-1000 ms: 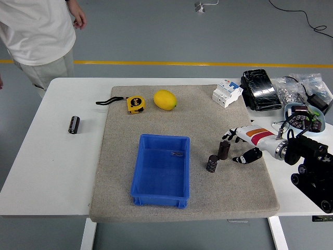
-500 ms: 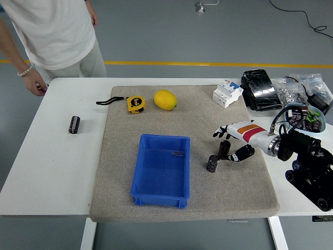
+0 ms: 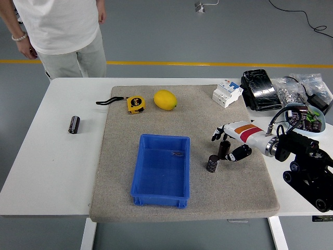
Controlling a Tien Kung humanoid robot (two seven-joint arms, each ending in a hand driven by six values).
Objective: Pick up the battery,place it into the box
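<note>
Right robot hand (image 3: 227, 144) low over the grey mat (image 3: 229, 192), fingers (image 3: 217, 133) spread around an upright dark battery (image 3: 223, 149), thumb just beside it, grip not closed; second upright battery (image 3: 212, 163) just left, apart from the hand; blue box (image 3: 139, 172) further left on the mat; third battery (image 3: 74, 124) lying on the bare white counter (image 3: 52, 166) at far left; person (image 3: 57, 26) standing beyond the far edge.

Glossy plastic box (image 3: 161, 170) – on a rough cloth mat (image 3: 208, 192).
</note>
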